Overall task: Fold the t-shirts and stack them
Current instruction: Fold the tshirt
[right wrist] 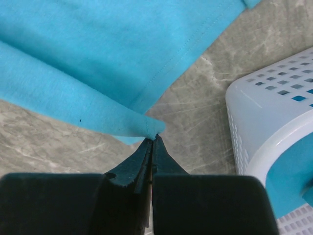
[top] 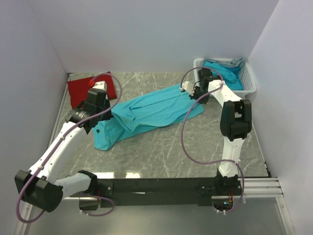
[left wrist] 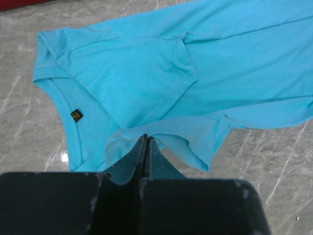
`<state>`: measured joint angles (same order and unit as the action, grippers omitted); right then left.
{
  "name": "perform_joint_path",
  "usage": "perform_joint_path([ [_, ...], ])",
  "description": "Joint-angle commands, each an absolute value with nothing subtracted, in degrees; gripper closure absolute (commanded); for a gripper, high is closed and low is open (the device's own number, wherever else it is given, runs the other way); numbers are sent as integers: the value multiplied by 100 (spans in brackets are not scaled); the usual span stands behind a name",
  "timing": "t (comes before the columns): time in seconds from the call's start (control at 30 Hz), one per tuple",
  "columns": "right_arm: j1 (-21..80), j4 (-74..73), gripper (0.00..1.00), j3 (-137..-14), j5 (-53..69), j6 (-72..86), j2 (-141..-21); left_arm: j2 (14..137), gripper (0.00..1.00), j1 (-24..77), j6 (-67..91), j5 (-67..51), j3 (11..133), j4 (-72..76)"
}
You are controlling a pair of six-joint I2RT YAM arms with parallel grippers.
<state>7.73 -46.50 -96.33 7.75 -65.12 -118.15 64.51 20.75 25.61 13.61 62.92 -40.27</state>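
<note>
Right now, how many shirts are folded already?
One looks done: the folded red cloth t-shirt lies at the far left. In hand: the turquoise short-sleeved t-shirt lies stretched across the table, left gripper and right gripper each pinching an edge. Still to do: more turquoise cloth waits in the white slatted plastic basket.

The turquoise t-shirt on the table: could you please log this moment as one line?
left gripper shut on turquoise t-shirt | right gripper shut on its corner | red t-shirt folded, far left
</note>
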Motion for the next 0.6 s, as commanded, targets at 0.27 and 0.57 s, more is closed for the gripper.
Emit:
perform_joint_path([
  [0.27,844,-4404,100,-10072,659,-5995,-12006,6618,100,1767,2294,1046,6389,-3665],
  [0.57,861,-4298,100,-10257,527,-5775,-12120,6925,100,1714,2224,976,6635,-3568],
])
